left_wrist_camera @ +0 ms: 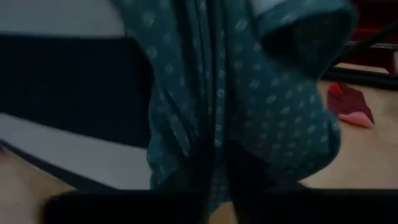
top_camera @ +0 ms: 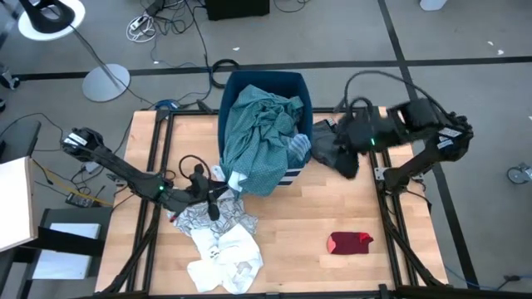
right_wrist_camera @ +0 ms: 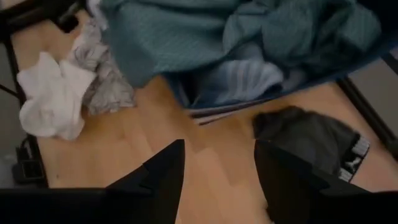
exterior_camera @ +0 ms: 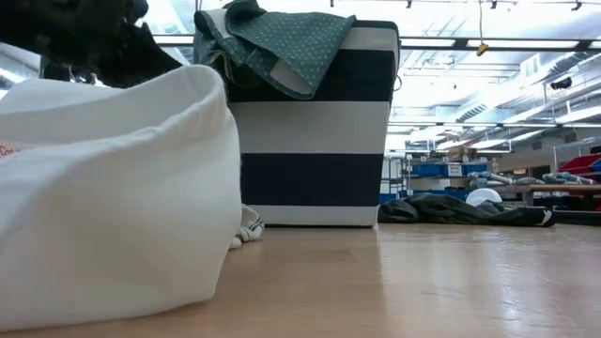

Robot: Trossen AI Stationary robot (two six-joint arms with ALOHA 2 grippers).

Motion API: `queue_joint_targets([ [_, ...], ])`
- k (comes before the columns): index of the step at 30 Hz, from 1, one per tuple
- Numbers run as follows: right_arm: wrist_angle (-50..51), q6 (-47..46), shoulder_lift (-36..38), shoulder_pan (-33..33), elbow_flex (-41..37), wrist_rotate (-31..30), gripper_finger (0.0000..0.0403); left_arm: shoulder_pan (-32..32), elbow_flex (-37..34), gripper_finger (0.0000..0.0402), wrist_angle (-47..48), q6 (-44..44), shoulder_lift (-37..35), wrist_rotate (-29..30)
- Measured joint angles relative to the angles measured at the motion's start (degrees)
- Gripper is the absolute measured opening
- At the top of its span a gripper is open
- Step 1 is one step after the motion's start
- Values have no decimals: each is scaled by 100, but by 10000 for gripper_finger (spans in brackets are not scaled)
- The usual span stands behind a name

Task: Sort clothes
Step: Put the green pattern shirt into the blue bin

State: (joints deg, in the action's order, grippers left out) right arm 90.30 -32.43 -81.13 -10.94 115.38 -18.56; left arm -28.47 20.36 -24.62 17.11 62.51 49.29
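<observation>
A dark blue bin (top_camera: 287,80) with a striped wall (exterior_camera: 310,122) stands at the table's far middle. Teal clothes (top_camera: 262,133) spill over its near rim (exterior_camera: 282,47). My left gripper (top_camera: 218,195) is at the hanging teal dotted cloth (left_wrist_camera: 249,93), shut on it. My right gripper (right_wrist_camera: 217,168) is open and empty above the table, right of the bin (top_camera: 353,137). A black garment (top_camera: 326,148) lies flat under it (right_wrist_camera: 311,134). White (top_camera: 226,259) and black-printed white clothes (top_camera: 204,218) lie at the near left, and a small red cloth (top_camera: 349,242) at the near right. My left gripper has the teal dotted cloth's lower hanging part (left_wrist_camera: 214,168) between its two fingers (left_wrist_camera: 183,183). It comes level from the table's left. The rest of the cloth hangs from the bin's rim. The fingers hide how many layers they have.
A light blue striped garment (right_wrist_camera: 242,78) shows in the bin below the teal ones. The white cloth (exterior_camera: 113,188) fills the low view's left. Bare wood lies between the red cloth and the bin (top_camera: 307,208). Black frame rails (top_camera: 386,216) run along the table's sides.
</observation>
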Motion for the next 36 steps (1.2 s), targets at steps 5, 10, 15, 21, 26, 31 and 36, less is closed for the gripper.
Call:
queue_joint_targets([
  [5, -191, -669, 64, -1099, -560, -473, 194, 0, 0, 5, -756, -477, 1, -436],
  [10, -119, -1816, 106, -1981, -1785, -1036, 194, 0, -2, 2, -1807, -1022, 1, -725],
  [15, -859, -2999, 108, -2611, -3420, -1280, 194, 131, 124, 1, -2436, -1391, 1, -805],
  [21, -3996, -3535, 88, -2948, -5603, -1756, 193, 585, 740, 1, -2324, -1619, 114, -1231],
  [26, -7451, -3201, 60, -2912, -7343, -1948, 185, 1080, 1472, 0, -1872, -1987, 294, -1319],
  [31, -10048, -2904, 60, -2883, -8609, -2237, 176, 1859, 2552, 0, -383, -2028, 434, -1317],
  [36, -10913, -2767, 62, -2870, -9093, -2265, 171, 2808, 3798, 0, 699, -2430, 727, -1322],
])
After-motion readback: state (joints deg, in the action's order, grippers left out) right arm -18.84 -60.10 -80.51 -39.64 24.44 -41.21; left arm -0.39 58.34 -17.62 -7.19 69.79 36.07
